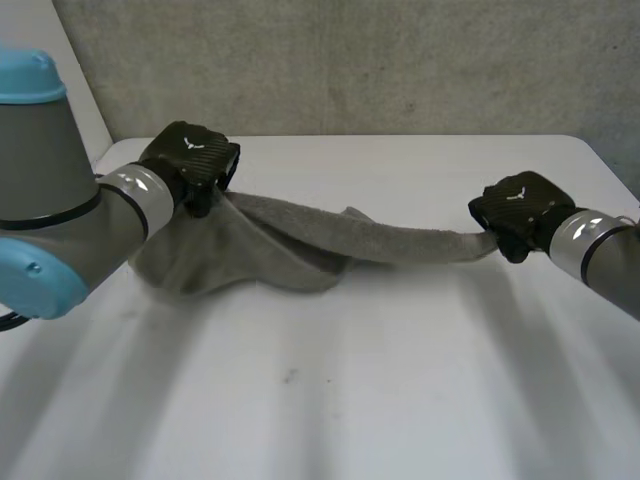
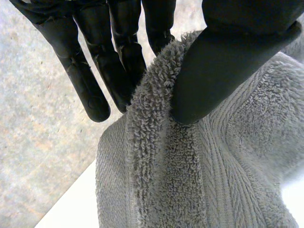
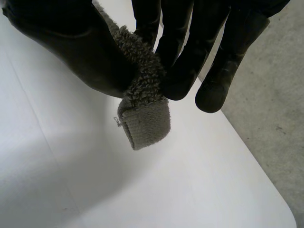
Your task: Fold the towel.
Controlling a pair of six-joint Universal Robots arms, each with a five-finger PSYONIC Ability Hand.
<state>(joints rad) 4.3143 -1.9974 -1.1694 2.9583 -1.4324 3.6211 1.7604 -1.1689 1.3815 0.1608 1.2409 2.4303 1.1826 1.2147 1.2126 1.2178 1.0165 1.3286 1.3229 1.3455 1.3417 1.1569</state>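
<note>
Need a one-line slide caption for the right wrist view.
Right robot hand pinches a corner of the grey towel, lifted above the white table.

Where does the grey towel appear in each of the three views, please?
Head view: the grey towel stretches between the left robot hand and the right robot hand, sagging above the white table.
Left wrist view: its edge is pinched between that hand's thumb and fingers.
Right wrist view: a corner is pinched at the fingertips.
Shared landmark: the white table.
</note>
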